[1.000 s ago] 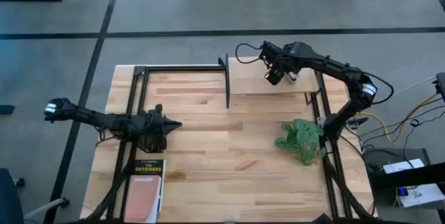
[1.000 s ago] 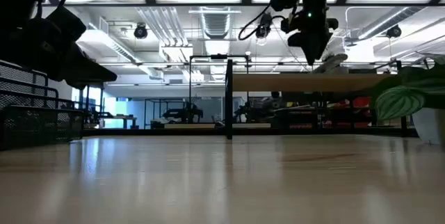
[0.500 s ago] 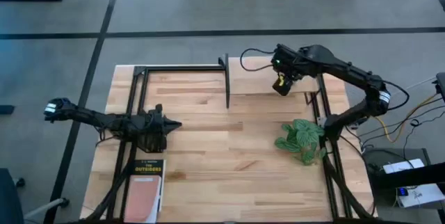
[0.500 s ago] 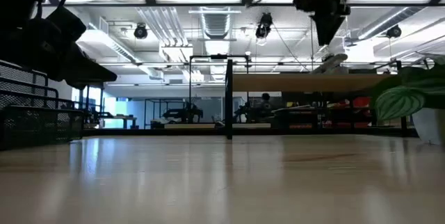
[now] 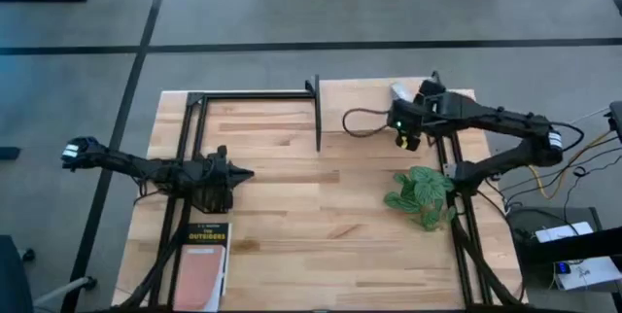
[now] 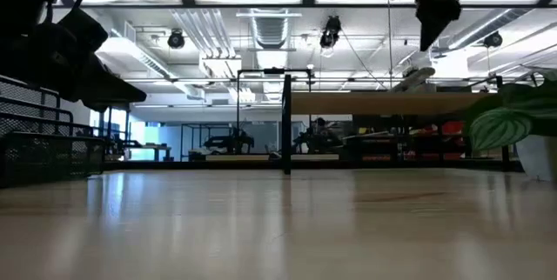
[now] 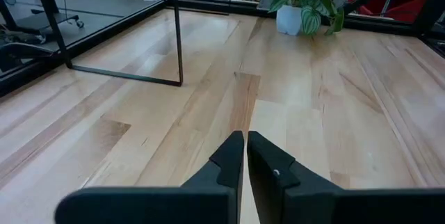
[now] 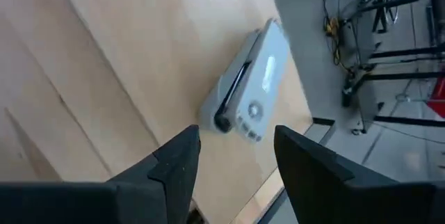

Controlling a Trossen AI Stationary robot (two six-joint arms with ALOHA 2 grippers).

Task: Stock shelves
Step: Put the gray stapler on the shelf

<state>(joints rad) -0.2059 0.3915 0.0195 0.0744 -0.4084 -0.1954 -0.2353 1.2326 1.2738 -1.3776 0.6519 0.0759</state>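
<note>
Now, shelf (image 5: 364, 109): far right part of the table (image 5: 292, 206), a white stapler (image 5: 399, 91) lying on its far edge.
Right gripper (image 5: 408, 141): above the shelf's near edge, fingers wide apart, empty.
Left gripper (image 5: 245, 174): over the table's left side, fingers closed together, empty.
Plant (image 5: 423, 194): near right.

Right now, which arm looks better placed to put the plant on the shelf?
Probably the right. Its gripper hangs open above the shelf, with the plant close by on that side. The left gripper is shut, far across the table, near the book.
</note>
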